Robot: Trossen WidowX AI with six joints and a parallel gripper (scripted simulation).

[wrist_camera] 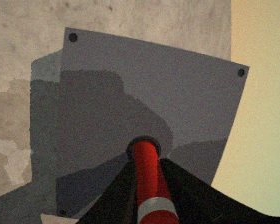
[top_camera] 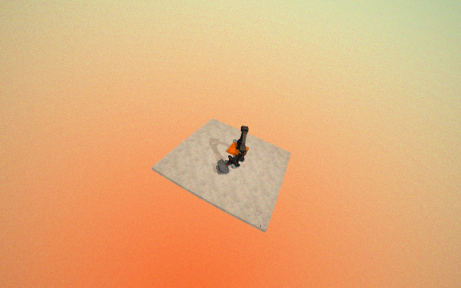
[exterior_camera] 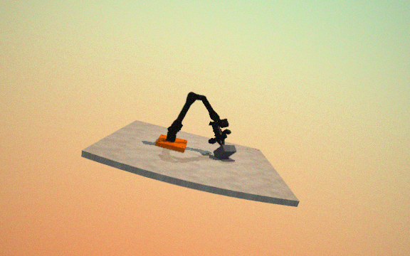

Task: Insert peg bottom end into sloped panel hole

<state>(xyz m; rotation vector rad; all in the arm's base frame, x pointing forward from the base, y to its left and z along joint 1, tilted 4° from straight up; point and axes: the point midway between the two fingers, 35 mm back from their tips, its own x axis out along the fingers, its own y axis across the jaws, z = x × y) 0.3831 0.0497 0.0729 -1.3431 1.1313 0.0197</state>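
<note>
The grey sloped panel [top_camera: 222,168] [exterior_camera: 225,151] [wrist_camera: 201,100] stands on the table, its face filling the middle of the wrist view. A round hole [wrist_camera: 129,149] with a dark rim shows in the face. My gripper [top_camera: 229,163] [exterior_camera: 221,142] [wrist_camera: 147,166] is shut on the red peg [wrist_camera: 147,170], which has a light grey band and looks round. The peg's far end is at the hole, with the dark rim showing around its top and sides. It looks inside the mouth; how deep it sits is hidden. The fingertips are close to the panel face.
The arm's orange base [top_camera: 232,150] [exterior_camera: 176,144] stands on the grey table [top_camera: 254,188] [exterior_camera: 191,174]. The arm arches from it over to the panel. Dark screw-like dots mark the panel's corners. Arm shadows fall across the panel face. A table edge shows at the wrist view's right.
</note>
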